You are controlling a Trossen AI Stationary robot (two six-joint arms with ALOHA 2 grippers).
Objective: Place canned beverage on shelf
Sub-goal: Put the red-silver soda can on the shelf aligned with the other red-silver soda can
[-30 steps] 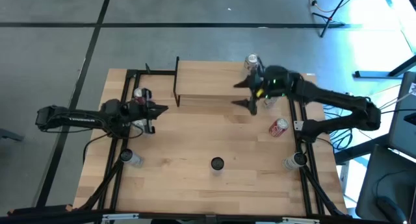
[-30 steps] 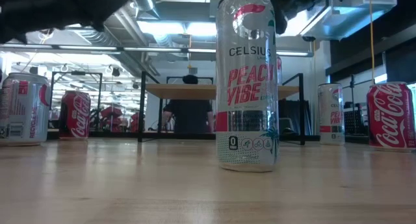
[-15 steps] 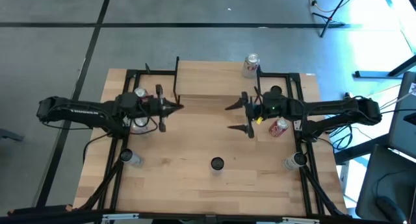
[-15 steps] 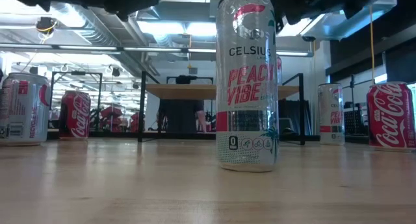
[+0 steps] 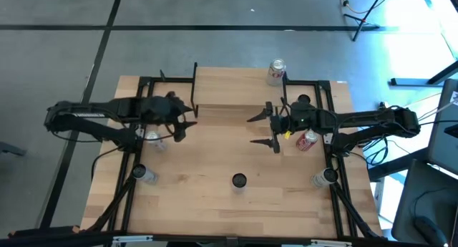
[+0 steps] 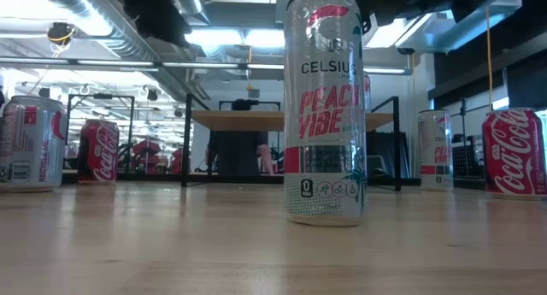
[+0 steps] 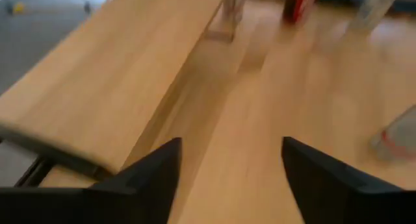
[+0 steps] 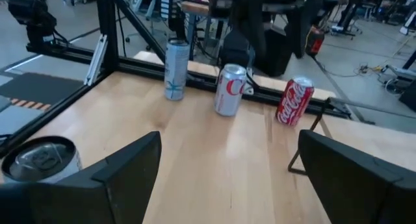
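Left arm on the move: since the earlier high view its gripper (image 5: pixel 187 122) has turned and opened and now hangs at the shelf's (image 5: pixel 232 89) left front corner, fingers spread wide and empty. Its wrist view confirms it, with both dark fingers (image 7: pixel 140 178) parted over bare table and the shelf's light board running away just beside them. Right gripper (image 5: pixel 263 129) hasn't budged over the last half second; it sits just off the shelf's front edge toward the right end, jaws gaping wide, nothing between them and touching nothing.

Shelf itself: a low pale-wood board on thin black legs, standing at the far side of the table (image 5: pixel 215 197), its top bare but for one silver can. Closest to the low camera, a tall silver Celsius can (image 6: pixel 324 107) stands upright, well in front of the shelf. A red cola can (image 5: pixel 308 139) stands just right of the right gripper, and a silver can (image 5: pixel 276 71) stands at the shelf's far right corner.

Between the two grippers, along the shelf's front edge, the wood is open.
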